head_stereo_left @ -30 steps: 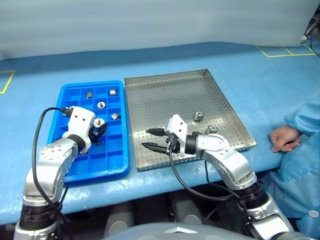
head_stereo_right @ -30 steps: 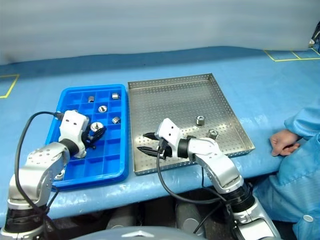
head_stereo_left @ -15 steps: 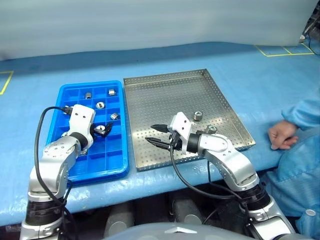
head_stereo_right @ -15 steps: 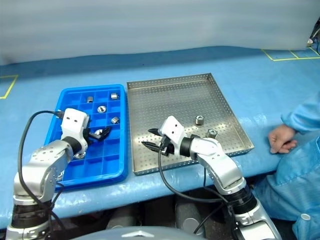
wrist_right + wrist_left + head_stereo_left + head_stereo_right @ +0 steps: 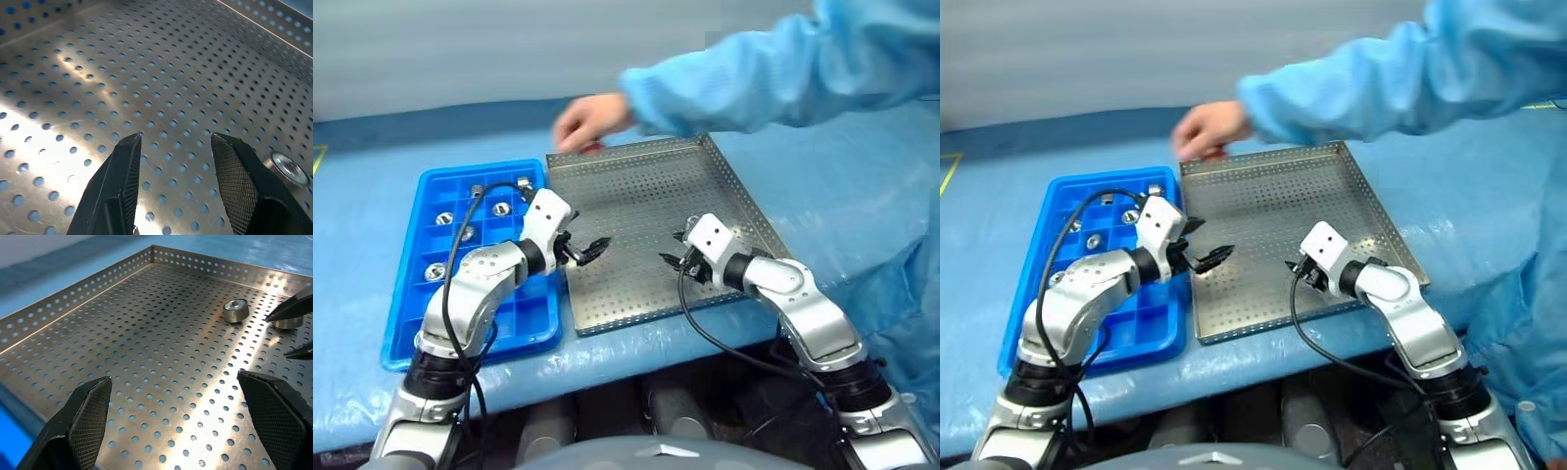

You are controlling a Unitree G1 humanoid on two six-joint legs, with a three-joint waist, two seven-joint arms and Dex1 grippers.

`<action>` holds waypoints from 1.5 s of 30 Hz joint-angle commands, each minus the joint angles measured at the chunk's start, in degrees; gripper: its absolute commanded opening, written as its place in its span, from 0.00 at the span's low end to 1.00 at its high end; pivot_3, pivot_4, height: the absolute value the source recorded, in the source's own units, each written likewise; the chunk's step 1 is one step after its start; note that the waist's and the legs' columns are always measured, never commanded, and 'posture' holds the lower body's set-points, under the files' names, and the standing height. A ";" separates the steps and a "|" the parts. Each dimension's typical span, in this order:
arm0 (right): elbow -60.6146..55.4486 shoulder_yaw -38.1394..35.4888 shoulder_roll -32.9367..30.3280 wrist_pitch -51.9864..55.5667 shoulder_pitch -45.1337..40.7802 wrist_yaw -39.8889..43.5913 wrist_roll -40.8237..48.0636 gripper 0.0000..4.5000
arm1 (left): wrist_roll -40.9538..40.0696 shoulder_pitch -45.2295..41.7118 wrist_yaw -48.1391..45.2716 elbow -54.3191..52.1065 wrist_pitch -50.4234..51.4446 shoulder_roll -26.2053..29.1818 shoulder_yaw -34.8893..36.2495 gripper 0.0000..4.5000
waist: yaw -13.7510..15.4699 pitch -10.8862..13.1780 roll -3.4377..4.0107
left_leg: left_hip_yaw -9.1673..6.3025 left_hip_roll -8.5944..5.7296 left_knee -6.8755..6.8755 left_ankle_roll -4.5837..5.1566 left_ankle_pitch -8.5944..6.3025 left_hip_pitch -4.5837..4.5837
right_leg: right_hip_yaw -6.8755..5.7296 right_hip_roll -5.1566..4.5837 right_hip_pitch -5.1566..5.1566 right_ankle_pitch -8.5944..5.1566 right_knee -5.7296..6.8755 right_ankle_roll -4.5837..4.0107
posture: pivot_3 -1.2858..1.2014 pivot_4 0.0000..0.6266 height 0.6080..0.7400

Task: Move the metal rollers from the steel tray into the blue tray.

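Left gripper (image 5: 592, 249), which gripped a roller over the blue tray (image 5: 406, 323), now hangs released above the steel tray (image 5: 636, 186); right gripper (image 5: 171, 161) parted, empty; two rollers (image 5: 235, 311) remain.

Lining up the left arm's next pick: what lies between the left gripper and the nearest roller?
Bare perforated floor of the steel tray, nothing else, between left gripper and roller; the left wrist view shows it.
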 commanded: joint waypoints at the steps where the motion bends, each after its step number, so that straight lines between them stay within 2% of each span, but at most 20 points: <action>1: 1.42 -2.63 2.67 0.52 -1.39 -4.64 -1.37 0.56 | 0.39 -1.22 -3.94 0.02 -3.55 0.18 -4.09 1.00 | -0.94 0.00 0.00 | 0.00 -0.01 0.00 0.00 0.00 0.01 | 0.03 -0.01 0.00 0.00 0.00 0.01 | 0.41 0.24 1.00; 3: 2.85 -2.76 4.49 0.26 -2.13 -5.96 -1.67 0.66 | 0.98 -1.29 -4.90 0.36 -4.56 0.26 -5.74 1.00 | -2.08 0.00 0.01 | -0.02 -0.01 0.02 0.02 -0.01 0.01 | 0.09 0.00 0.00 0.00 0.00 0.03 | 0.41 0.24 1.00; 7: 7.02 -3.83 8.55 -1.54 -4.37 -9.29 -2.01 0.94 | 1.64 -1.10 -4.47 0.79 -4.96 -0.11 -6.12 1.00 | -3.92 0.00 0.01 | -0.03 0.00 0.05 0.03 -0.01 0.04 | 0.18 0.01 0.00 -0.10 0.02 0.27 | 0.41 0.24 1.00; 14: 20.34 -7.79 16.41 -6.88 -11.10 -13.82 -0.72 0.94 | 1.80 1.29 -3.64 -0.54 -5.04 -0.16 -5.47 1.00 | -5.86 0.02 0.05 | -0.02 -0.01 0.12 0.06 -0.02 0.04 | 0.28 0.03 0.02 0.01 0.02 0.47 | 0.42 0.24 1.00; 20: 29.11 -6.30 18.78 -9.42 -16.23 -15.57 -3.25 0.94 | 1.83 3.71 -2.01 -2.14 -4.63 -0.34 -4.76 1.00 | -5.68 0.03 0.07 | -0.03 -0.02 0.10 0.11 -0.06 0.01 | 0.30 0.02 -0.01 0.15 0.01 0.25 | 0.43 0.24 1.00; 28: 34.90 -5.72 21.47 -3.34 -19.72 -18.67 -5.14 0.94 | 1.80 5.05 0.37 -3.43 -4.19 -0.26 -3.39 1.00 | -4.95 0.03 0.07 | -0.03 -0.03 0.10 0.12 -0.06 0.00 | 0.31 0.00 -0.01 0.17 0.01 0.25 | 0.45 0.24 1.00; 34: 35.28 -6.84 22.60 -0.52 -20.24 -20.94 -5.20 0.53 | 1.45 5.98 1.38 -3.87 -3.92 0.00 -2.09 1.00 | -4.46 0.03 0.08 | -0.03 -0.03 0.10 0.13 -0.07 0.00 | 0.31 -0.02 -0.02 0.17 0.00 0.25 | 0.45 0.24 1.00; 38: 34.22 -6.85 22.47 -1.16 -19.78 -20.71 -4.98 0.53 | 1.25 6.44 1.90 -4.18 -3.89 0.00 -1.38 1.00 | -4.11 0.03 0.08 | -0.03 -0.03 0.10 0.13 -0.07 0.00 | 0.31 -0.01 -0.01 0.17 0.00 0.26 | 0.45 0.24 1.00; 40: 31.71 -6.84 22.63 -1.01 -19.09 -20.15 -4.43 0.40 | 1.17 6.85 2.37 -4.55 -3.79 0.31 -0.30 1.00 | -4.06 0.03 0.08 | -0.02 -0.04 0.10 0.13 -0.07 0.00 | 0.31 -0.01 -0.02 0.17 0.00 0.26 | 0.45 0.24 1.00; 43: 22.46 -5.70 23.56 0.33 -16.99 -15.27 -0.34 0.39 | 0.84 8.10 4.05 -6.32 -2.83 1.44 4.33 1.00 | -4.08 0.05 0.10 | -0.02 -0.02 0.08 0.13 -0.07 -0.01 | 0.31 0.00 -0.05 0.17 0.00 0.25 | 0.45 0.24 1.00; 45: 13.24 -2.46 23.70 2.80 -14.91 -8.98 4.33 0.39 | -0.03 9.62 5.23 -9.04 -0.72 3.35 10.06 1.00 | -4.31 0.06 0.12 | -0.02 0.03 0.04 0.13 -0.07 -0.07 | 0.32 0.05 -0.15 0.16 0.01 0.24 | 0.45 0.24 1.00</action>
